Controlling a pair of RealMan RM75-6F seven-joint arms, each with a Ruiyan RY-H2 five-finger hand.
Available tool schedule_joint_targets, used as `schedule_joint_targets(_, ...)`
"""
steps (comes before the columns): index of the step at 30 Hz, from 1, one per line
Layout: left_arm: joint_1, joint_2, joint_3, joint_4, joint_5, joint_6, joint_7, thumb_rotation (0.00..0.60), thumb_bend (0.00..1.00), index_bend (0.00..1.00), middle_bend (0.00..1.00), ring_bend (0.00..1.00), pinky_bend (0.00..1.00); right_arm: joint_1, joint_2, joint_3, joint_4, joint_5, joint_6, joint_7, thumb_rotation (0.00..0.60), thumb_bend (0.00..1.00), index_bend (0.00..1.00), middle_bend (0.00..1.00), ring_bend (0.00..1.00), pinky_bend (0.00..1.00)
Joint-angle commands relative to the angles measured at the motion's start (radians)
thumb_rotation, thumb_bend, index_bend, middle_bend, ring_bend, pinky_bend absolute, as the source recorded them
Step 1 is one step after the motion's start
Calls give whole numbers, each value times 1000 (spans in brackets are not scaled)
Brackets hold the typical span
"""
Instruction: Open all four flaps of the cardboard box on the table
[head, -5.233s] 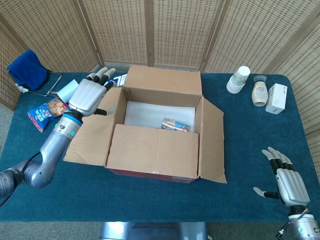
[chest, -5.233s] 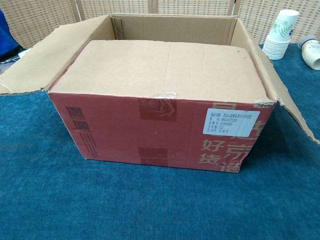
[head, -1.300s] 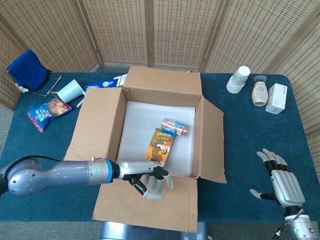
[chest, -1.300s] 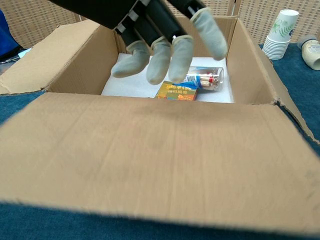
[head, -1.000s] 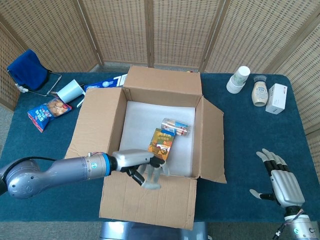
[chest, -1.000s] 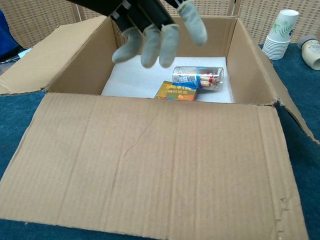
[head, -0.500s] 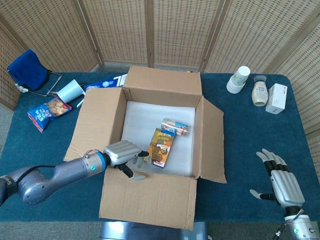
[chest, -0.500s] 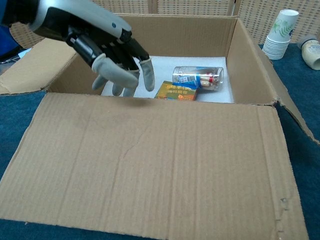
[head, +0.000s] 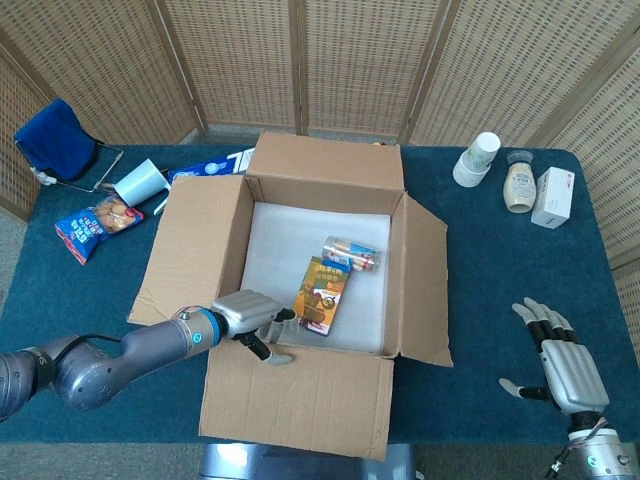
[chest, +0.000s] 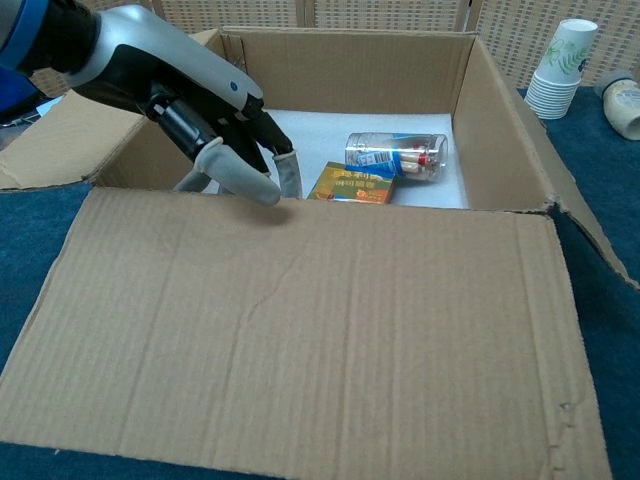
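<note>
The cardboard box (head: 270, 170) stands mid-table with all four flaps folded outward. Its near flap (head: 300, 400) lies flat toward me, filling the lower chest view (chest: 300, 340). My left hand (head: 250, 318) hovers at the box's front-left inner edge with fingers apart and pointing down, holding nothing; in the chest view the left hand (chest: 200, 100) sits just above the fold of the near flap. My right hand (head: 565, 365) rests open at the table's front right, far from the box. Inside lie an orange packet (head: 322, 293) and a clear tube (head: 350, 252).
Left of the box are a blue snack bag (head: 92, 226), a tipped white cup (head: 138, 182) and a blue cloth (head: 55, 135). Back right stand stacked paper cups (head: 478, 158), a bottle (head: 518, 186) and a white carton (head: 553, 197).
The near flap, which covered the box earlier, now lies folded out flat. My left hand has come toward me to its fold and lowered. My right hand stays still.
</note>
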Motion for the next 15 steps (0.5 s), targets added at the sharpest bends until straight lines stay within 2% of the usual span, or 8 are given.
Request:
schedule_joint_targets(1, -11, 6, -16, -3, -2, -46, -48, 317, 141, 270, 492, 476, 595, 0, 1, 0, 0, 0, 0, 0, 600, 0, 0, 0, 0, 11)
schedule_joint_targets(10, 18, -6, -78, 5, 55, -119, -129, 321, 142, 255, 496, 496, 618, -2, 4, -1, -1, -4, 4, 6, 600, 0, 0, 0, 0, 11)
schedule_joint_targets(15, 26, -5, -89, 11, 80, -124, -156, 318, 141, 255, 495, 495, 617, -3, 6, -1, -1, -4, 3, 10, 600, 0, 0, 0, 0, 11)
